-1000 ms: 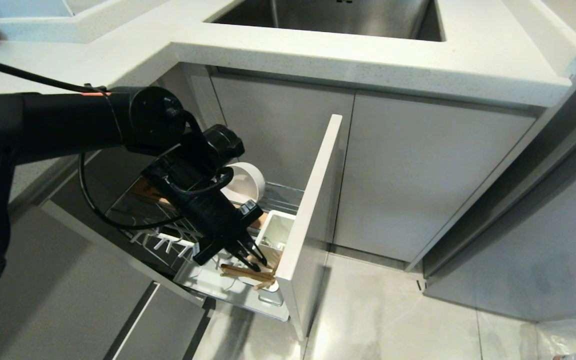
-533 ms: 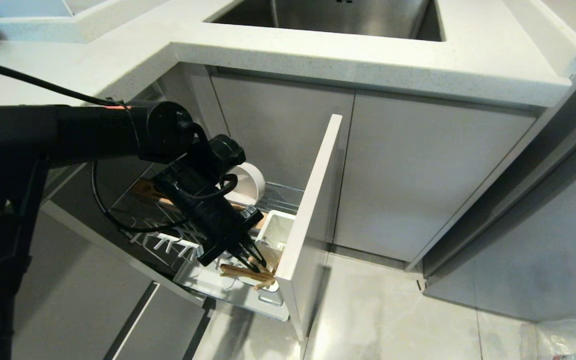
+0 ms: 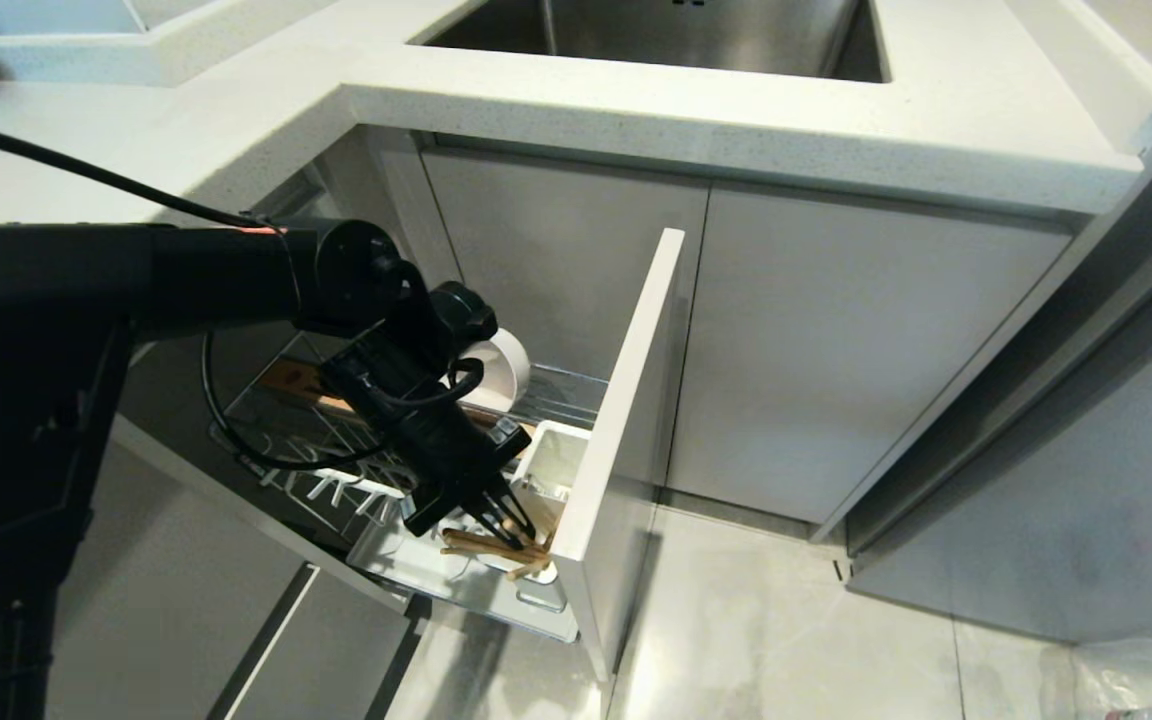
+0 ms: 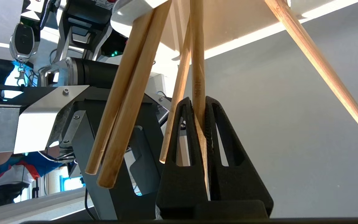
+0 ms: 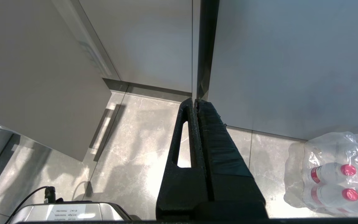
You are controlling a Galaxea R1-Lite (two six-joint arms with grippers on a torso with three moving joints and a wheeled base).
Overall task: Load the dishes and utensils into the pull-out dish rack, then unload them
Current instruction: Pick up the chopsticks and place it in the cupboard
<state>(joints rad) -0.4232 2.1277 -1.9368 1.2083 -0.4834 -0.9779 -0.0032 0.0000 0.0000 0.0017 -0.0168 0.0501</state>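
Pull-out dish rack [image 3: 576, 380] open, chrome wire w/ pale grey front. Cream-white bowl [image 3: 496, 368] on edge at rear. Wooden chopsticks [image 3: 496, 545] fan out of white utensil cup [image 3: 554, 462]; one stick [image 4: 198, 77] pinched betw. gripper pads.

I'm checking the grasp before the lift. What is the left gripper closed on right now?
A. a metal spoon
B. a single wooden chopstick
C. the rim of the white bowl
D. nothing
B: in the left wrist view the left gripper pinches one wooden chopstick, while other chopsticks hang free beside it.
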